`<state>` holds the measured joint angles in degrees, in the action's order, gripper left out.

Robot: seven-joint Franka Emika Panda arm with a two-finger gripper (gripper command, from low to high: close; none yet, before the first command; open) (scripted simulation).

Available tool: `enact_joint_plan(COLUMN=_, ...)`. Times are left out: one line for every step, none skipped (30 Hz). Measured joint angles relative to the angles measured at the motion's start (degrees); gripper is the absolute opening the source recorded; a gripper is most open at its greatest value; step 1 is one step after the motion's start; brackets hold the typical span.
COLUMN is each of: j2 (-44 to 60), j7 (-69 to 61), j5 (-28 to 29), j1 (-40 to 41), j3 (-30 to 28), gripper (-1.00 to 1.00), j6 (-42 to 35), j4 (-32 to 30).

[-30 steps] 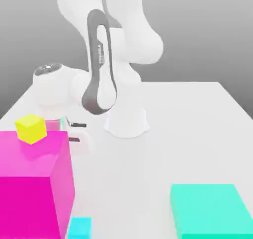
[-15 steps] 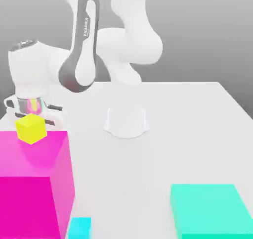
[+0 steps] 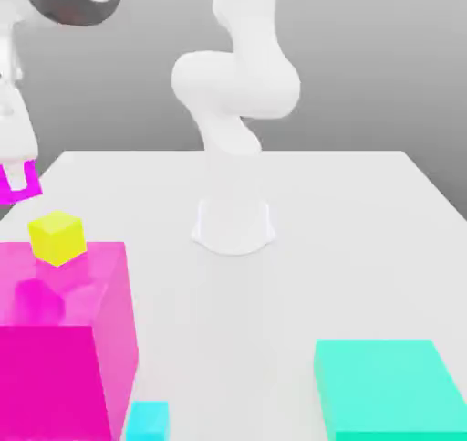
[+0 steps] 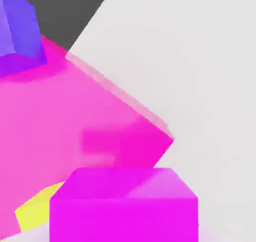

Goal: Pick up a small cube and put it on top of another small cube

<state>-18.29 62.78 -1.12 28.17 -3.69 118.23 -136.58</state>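
Observation:
A tiny magenta cube hangs at the exterior view's left edge, and my gripper is shut on it. In the hand view this cube sits close in front. The small yellow cube rests on top of the huge magenta block, below the held cube and slightly to its right in the exterior view. The hand view shows a corner of the yellow cube peeking out beside the held cube, with the block's top spread beneath.
A small cyan cube lies at the front beside the magenta block. A flat teal block sits at the front right. The arm's white base stands mid-table. A purple block appears in the hand view.
The arm has swung up and toward the exterior view's left. The hand rose from behind the magenta block, and the tiny magenta cube is now higher and left of the yellow cube.

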Motion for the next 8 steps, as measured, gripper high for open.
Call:
enact_joint_plan(j2=0.10, j7=0.66, j5=0.70, j1=-0.29, j3=0.83, gripper=-1.00, j6=0.82, j4=-0.67)
enact_joint_plan(j2=0.66, j7=0.99, j5=1.06, j1=-0.42, j3=1.24, gripper=-1.00, j6=2.48, j4=-1.74)
enact_joint_plan(j2=1.46, j7=1.13, j5=1.23, j1=-0.47, j3=1.45, gripper=-1.00, j6=4.55, j4=-3.00)
enact_joint_plan(j2=2.38, j7=1.18, j5=1.30, j1=-0.46, j3=1.57, gripper=-1.00, j6=6.84, j4=-4.36)
enact_joint_plan(j2=2.93, j7=1.19, j5=1.33, j1=-0.44, j3=1.64, gripper=1.00, j6=8.22, j4=-5.19)
enact_joint_plan(j2=2.93, j7=1.19, j5=1.32, j1=-0.44, j3=1.64, gripper=1.00, j6=8.22, j4=-5.19)
enact_joint_plan(j2=2.93, j7=1.19, j5=1.32, j1=-0.44, j3=1.64, gripper=1.00, j6=8.22, j4=-5.19)
enact_joint_plan(j2=2.93, j7=1.19, j5=1.32, j1=-0.44, j3=1.64, gripper=1.00, j6=8.22, j4=-5.19)
